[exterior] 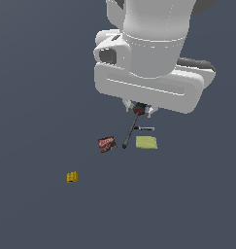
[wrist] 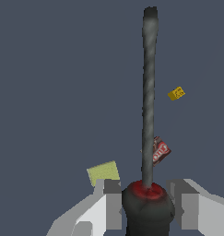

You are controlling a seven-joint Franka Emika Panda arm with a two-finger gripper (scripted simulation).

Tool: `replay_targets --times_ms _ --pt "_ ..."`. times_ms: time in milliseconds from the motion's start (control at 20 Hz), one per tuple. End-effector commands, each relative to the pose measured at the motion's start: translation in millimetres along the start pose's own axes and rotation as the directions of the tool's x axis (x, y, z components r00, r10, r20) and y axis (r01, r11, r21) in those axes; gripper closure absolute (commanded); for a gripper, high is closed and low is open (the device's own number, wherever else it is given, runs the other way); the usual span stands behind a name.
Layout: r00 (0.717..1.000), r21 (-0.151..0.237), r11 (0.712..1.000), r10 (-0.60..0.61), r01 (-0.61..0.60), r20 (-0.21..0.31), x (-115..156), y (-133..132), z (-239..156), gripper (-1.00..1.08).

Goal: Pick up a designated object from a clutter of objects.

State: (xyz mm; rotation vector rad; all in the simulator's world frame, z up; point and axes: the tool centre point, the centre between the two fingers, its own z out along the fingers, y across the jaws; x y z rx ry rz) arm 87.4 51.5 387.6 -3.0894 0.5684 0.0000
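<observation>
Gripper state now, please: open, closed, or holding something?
Gripper: closed on the handle of the red-handled screwdriver.

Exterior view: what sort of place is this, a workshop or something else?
Probably a computer simulation, not a real room: a featureless grey floor with no walls, flat-shaded small items like the yellow block and labelled packet, and a robot gripper holding a screwdriver.
</observation>
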Motion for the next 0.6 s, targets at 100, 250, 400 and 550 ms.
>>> replay_targets --times_ms 100,250,400,550 --pt "1.000 0.000 1.000 0.000 0.000 0.000 7.6 0.7 -15.2 1.08" --pt "1.000 0.000 1.000 0.000 0.000 0.000 10.7 0.8 -21.0 1.08" --pt "1.000 0.000 1.000 0.000 0.000 0.000 12.6 0.8 -24.1 1.08" --pt "1.000 0.000 1.000 0.000 0.000 0.000 13.2 0.8 -25.1 1.08"
